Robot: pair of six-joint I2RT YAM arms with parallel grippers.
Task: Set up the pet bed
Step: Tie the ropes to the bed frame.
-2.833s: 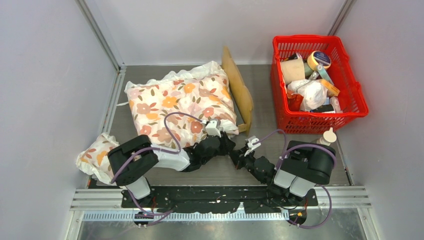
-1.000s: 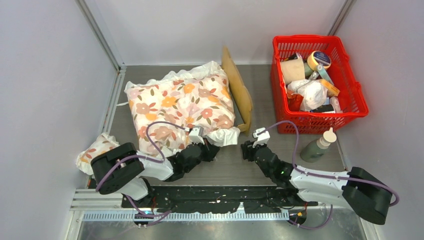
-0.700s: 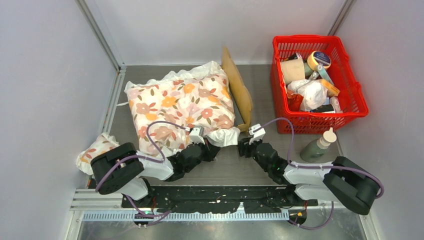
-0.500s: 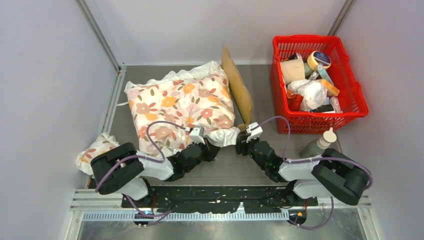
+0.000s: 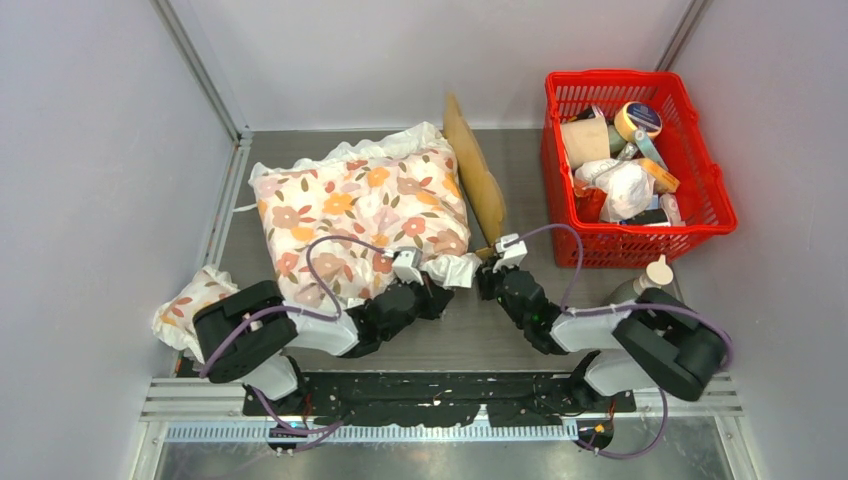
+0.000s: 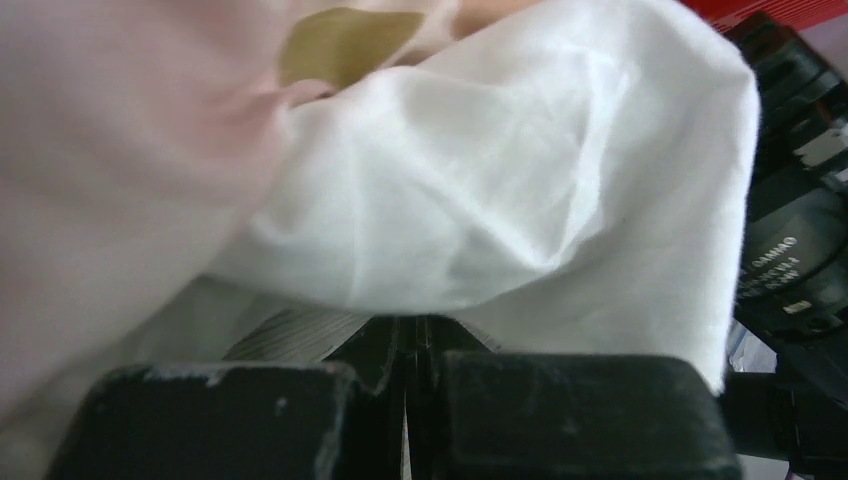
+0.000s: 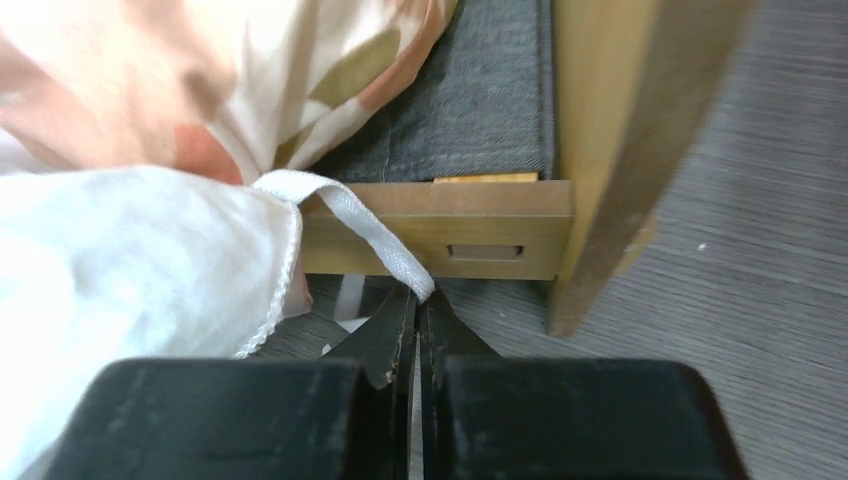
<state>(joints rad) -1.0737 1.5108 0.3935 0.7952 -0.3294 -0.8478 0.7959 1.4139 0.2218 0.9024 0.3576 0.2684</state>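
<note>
Just snapped shut with the right gripper (image 7: 418, 303) on the white ribbon (image 7: 378, 235), after standing half open a moment ago and reaching in from farther back. Pinched right at the fingertips, with the ribbon running up and left from the jaws to the frilled corner of the big cushion (image 5: 350, 205). Now clamped shut with the left gripper (image 6: 410, 335), apparently on that same white corner, which bunches over and just beyond its jaws. Probably means the cushion is now held at two spots and ready to be tugged square or tied down. Directly ahead of the right jaws, touching the ribbon: the wooden end rail of the pet bed (image 7: 440, 240), grey cloth beyond it, mostly buried under the cushion. By count, near to far: two grippers, one small cushion (image 5: 190, 305) well left of the left jaws, one bottle (image 5: 655, 272) right of the right jaws, one bed, one big cushion, one red basket (image 5: 620, 245) of oddments too jumbled to number
</note>
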